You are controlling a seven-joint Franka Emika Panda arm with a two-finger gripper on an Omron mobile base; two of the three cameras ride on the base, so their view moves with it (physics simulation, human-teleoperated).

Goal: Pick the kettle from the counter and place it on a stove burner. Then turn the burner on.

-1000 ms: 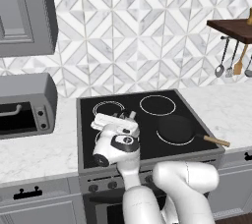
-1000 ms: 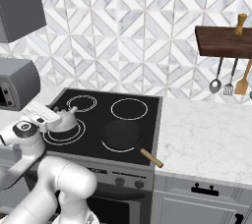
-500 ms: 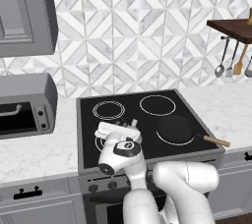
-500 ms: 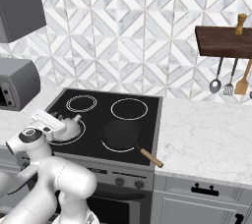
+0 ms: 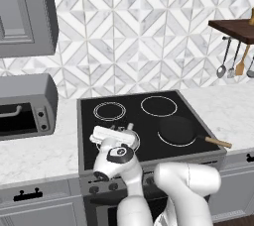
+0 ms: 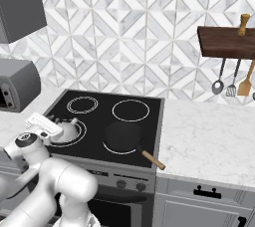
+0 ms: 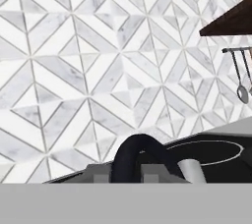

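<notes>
A home kitchen: a black glass cooktop (image 6: 112, 121) sits in a white marble counter (image 6: 209, 141), backed by geometric wall tile (image 5: 134, 46), with utensils (image 6: 229, 79) hanging to its right and a toaster oven (image 5: 25, 106) left.

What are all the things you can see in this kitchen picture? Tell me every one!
Kettle: one, white-grey, on the front-left burner.
Frying pan: one, black with wooden handle, on the front-right burner.
Cooktop: one, black glass, four ringed burners.
Counter: white marble, either side of the stove.
Toaster oven: one, grey, on the left counter.
Shelf: one, dark wood, right wall, utensils hanging below.
Cabinets: grey with black handles, below the counter.
Gripper: one, white, at the kettle; fingers hidden.
</notes>
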